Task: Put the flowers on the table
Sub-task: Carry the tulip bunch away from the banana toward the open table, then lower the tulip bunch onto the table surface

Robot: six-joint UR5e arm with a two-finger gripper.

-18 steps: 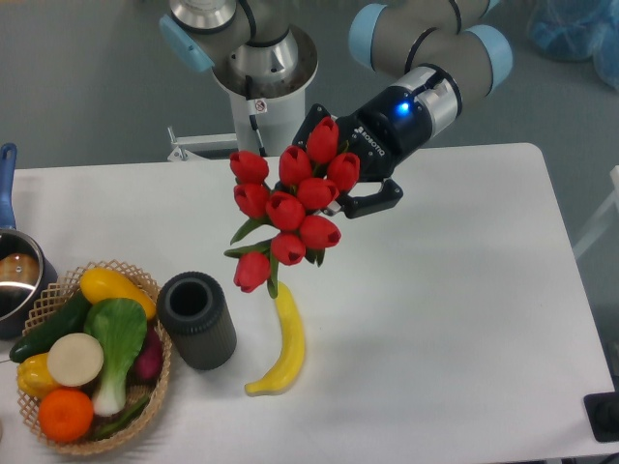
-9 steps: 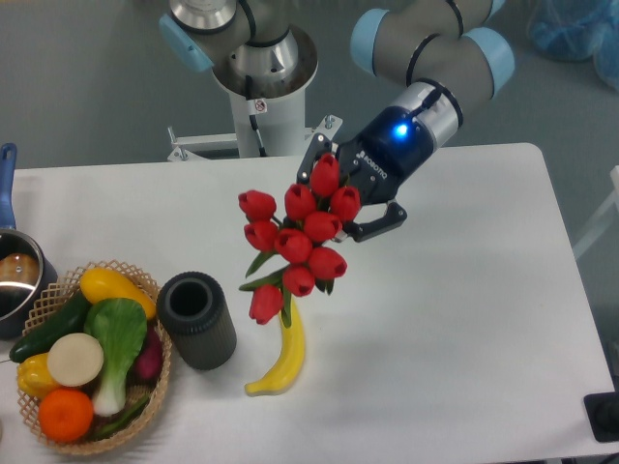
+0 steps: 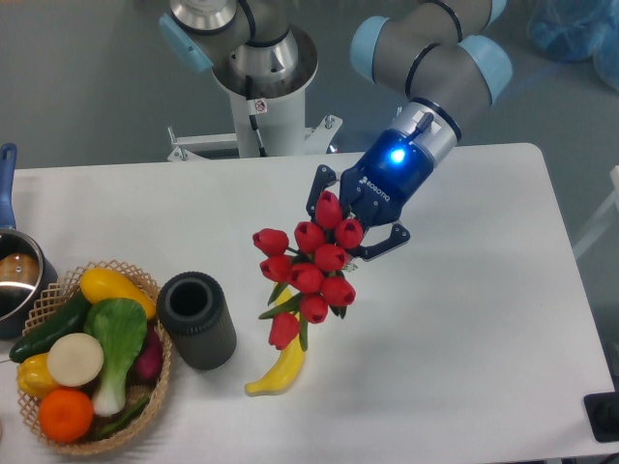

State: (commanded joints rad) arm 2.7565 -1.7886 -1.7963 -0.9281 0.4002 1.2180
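Note:
The flowers [image 3: 309, 266] are a bunch of red tulips with green leaves, held in the air over the middle of the white table [image 3: 464, 319]. Their buds point toward the camera and the lower left, and the stems are hidden behind them. My gripper [image 3: 356, 224] is shut on the flowers from the upper right, its black fingers [image 3: 385, 242] showing on either side of the bunch. The lowest buds hang over the top end of a yellow banana [image 3: 280, 362].
A dark grey cylindrical cup [image 3: 196, 320] stands left of the banana. A wicker basket [image 3: 153, 387] of vegetables and fruit sits at the front left. A pot [image 3: 14, 275] with a blue handle is at the left edge. The robot base [image 3: 261, 77] stands behind the table.
The gripper with the flowers has moved down and to the right, toward the table's middle. The bunch now hangs lower, over the banana's top.

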